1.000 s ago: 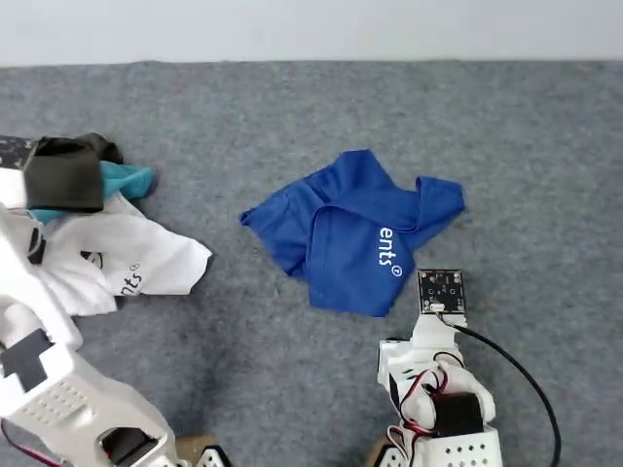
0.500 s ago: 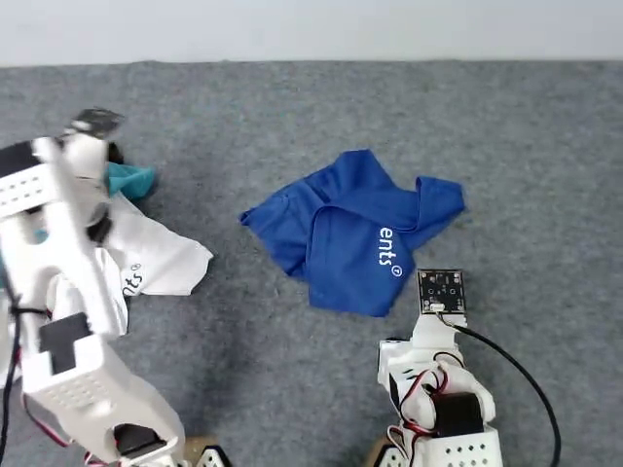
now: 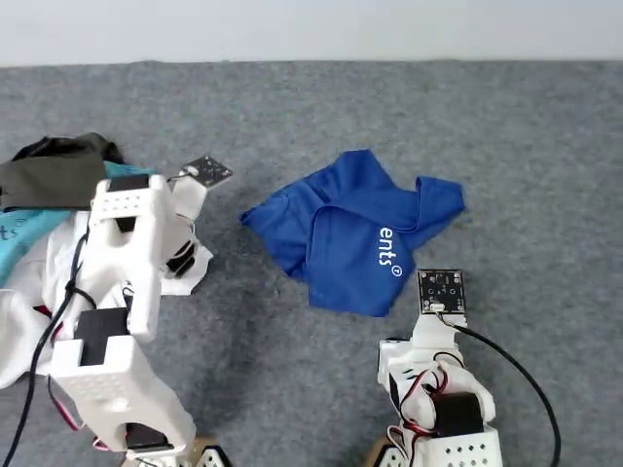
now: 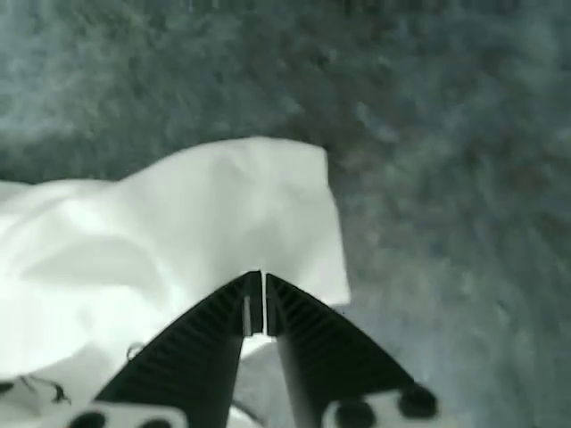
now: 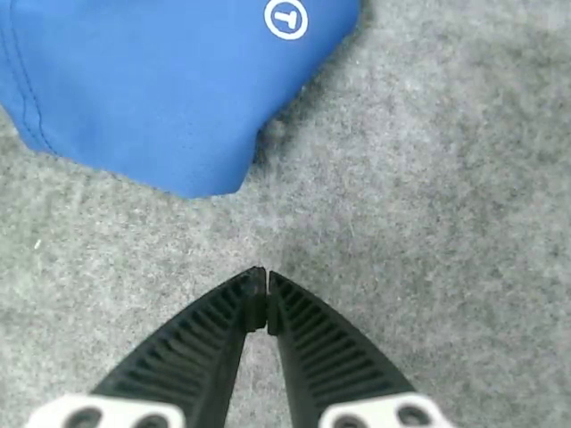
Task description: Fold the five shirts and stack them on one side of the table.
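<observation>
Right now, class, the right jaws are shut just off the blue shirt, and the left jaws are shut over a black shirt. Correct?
No: the left wrist view shows the left jaws shut over a white shirt, not black. Rest stands.

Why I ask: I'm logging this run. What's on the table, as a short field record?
blue shirt: crumpled, middle of table
left-side heap: white shirt, teal shirt, dark shirt
shirts seen: four, none folded
left gripper: shut, over white shirt's corner
right gripper: shut, over bare table beside blue shirt
</observation>
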